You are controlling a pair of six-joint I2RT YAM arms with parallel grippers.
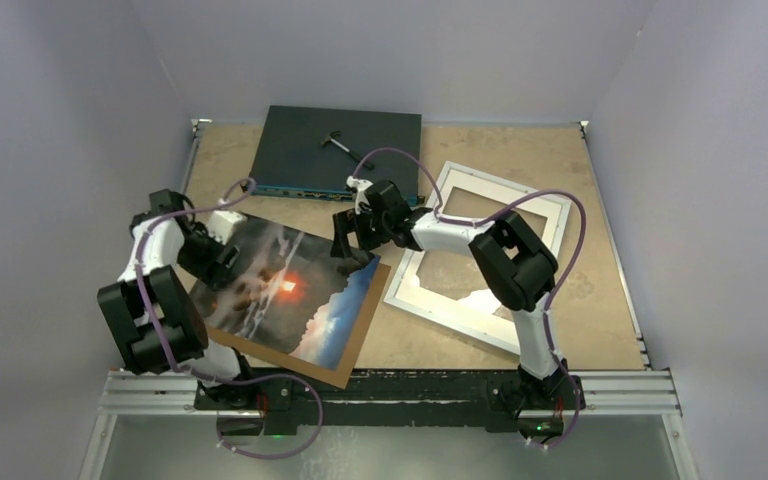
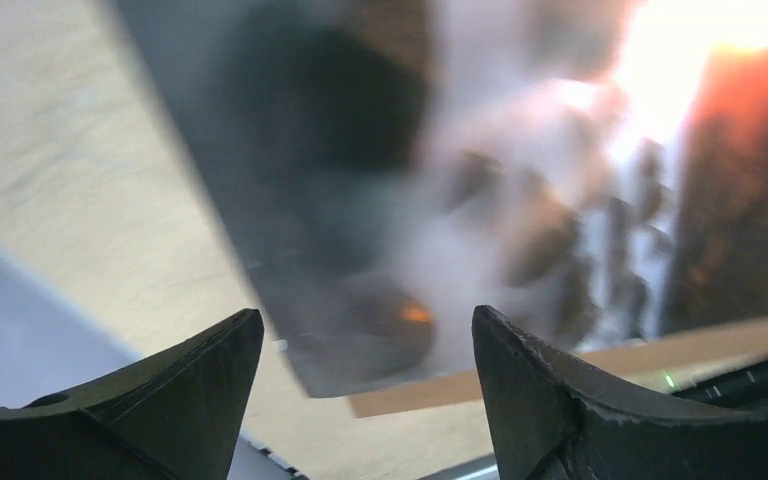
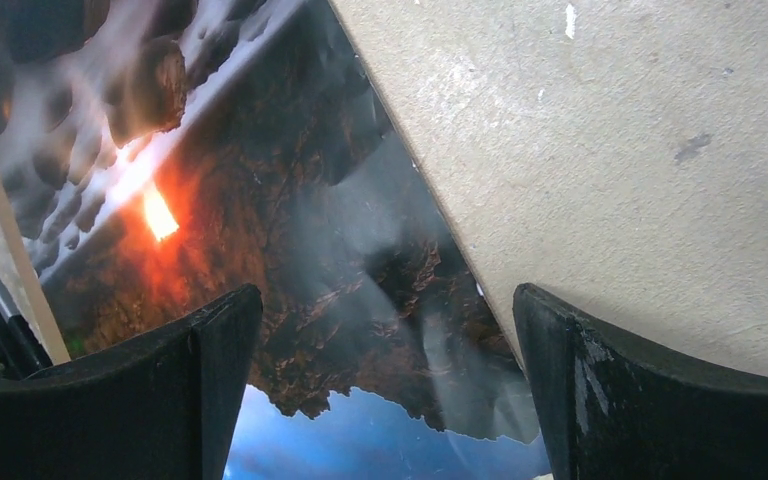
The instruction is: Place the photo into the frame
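The photo [image 1: 280, 290], a dark cloudy landscape with an orange glow and a blue edge, lies tilted on a brown backing board [image 1: 360, 340] at centre left. The white frame [image 1: 550, 215] lies flat to its right, partly under the right arm. My left gripper [image 1: 222, 262] hovers at the photo's left corner, open. In the left wrist view that corner of the photo [image 2: 360, 300] shows in the gap of the left gripper [image 2: 368, 330]. My right gripper [image 1: 355, 245] stands open over the photo's far right edge. The right wrist view shows the photo [image 3: 290, 260] below the right gripper [image 3: 388, 310], which grips nothing.
A dark flat box [image 1: 340, 150] with a small tool on it lies at the back, close behind the right gripper. Grey walls close in the tan table [image 1: 600, 300] on three sides. A metal rail [image 1: 410, 390] runs along the near edge.
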